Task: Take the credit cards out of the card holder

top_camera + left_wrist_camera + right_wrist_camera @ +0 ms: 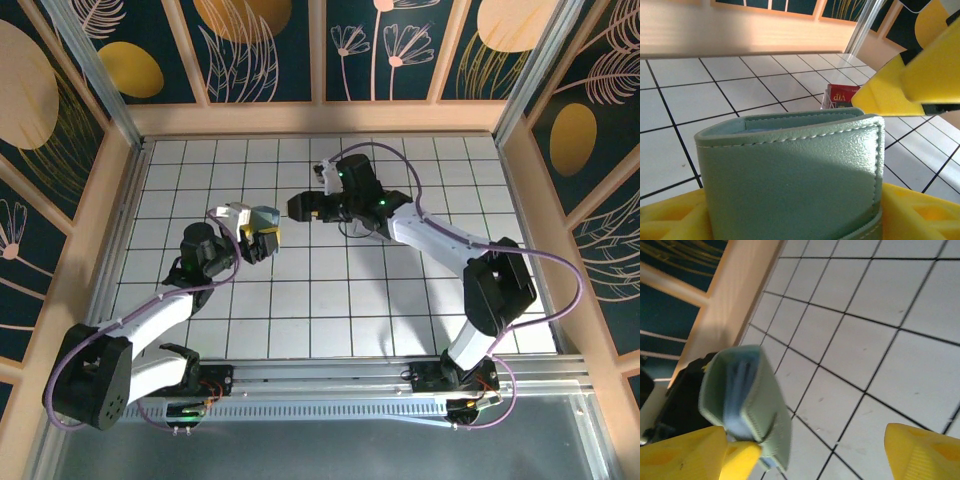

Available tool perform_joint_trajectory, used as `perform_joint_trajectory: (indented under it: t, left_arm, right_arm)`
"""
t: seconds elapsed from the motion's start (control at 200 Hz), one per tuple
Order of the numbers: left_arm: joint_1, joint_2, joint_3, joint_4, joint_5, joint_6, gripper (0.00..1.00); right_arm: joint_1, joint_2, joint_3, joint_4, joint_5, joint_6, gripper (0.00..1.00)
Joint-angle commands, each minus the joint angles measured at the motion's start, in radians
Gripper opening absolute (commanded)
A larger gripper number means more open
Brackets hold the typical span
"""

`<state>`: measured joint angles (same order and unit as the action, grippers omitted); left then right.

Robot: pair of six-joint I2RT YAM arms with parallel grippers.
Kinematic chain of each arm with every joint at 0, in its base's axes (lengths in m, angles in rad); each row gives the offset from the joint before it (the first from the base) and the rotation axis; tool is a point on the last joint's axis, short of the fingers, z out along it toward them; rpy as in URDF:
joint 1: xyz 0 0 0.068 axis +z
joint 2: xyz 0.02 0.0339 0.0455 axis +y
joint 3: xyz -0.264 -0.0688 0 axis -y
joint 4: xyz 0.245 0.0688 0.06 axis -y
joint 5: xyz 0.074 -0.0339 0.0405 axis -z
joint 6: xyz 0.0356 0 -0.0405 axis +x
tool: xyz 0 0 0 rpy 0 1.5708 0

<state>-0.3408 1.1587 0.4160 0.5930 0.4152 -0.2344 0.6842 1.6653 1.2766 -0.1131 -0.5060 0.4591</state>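
Note:
The card holder (790,175) is a grey-green folded wallet. It stands upright in my left gripper (795,220), whose yellow fingers (920,215) are shut on its lower part. From above, the card holder (265,217) sits at the tip of the left gripper (258,238), left of the table's middle. My right gripper (298,208) points at it from the right, and one of its yellow fingers (920,75) hangs just above the wallet's right corner. In the right wrist view the card holder (747,400) lies by the left finger of the open right gripper (805,460). Pale blue layers show in its open edge. The credit cards are hidden.
A small clear box (839,95) with red contents stands on the white tiled floor (685,100) behind the wallet. Wooden walls (320,118) ring the floor.

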Motion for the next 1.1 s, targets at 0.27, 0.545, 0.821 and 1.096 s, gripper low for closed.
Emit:
perform_joint_trajectory:
  t: [0.27,0.545,0.821,1.096]
  left_arm:
    - [-0.008,0.038,0.070,0.067,0.029,0.049,0.70]
    - [-0.009,0.051,0.092,0.054,0.049,0.059,0.70]
    - [-0.010,0.051,0.100,0.036,0.058,0.069,0.70]
    - [-0.010,0.045,0.112,0.024,0.050,0.067,0.79]
  right_arm:
    - [0.053,0.022,0.060,0.100,-0.063,0.035,0.86]
    - [0.087,0.092,0.141,0.048,-0.022,0.001,0.84]
    - [0.096,0.145,0.178,0.045,-0.020,0.002,0.74]
    - [0.092,0.134,0.146,0.068,0.007,0.013,0.32]
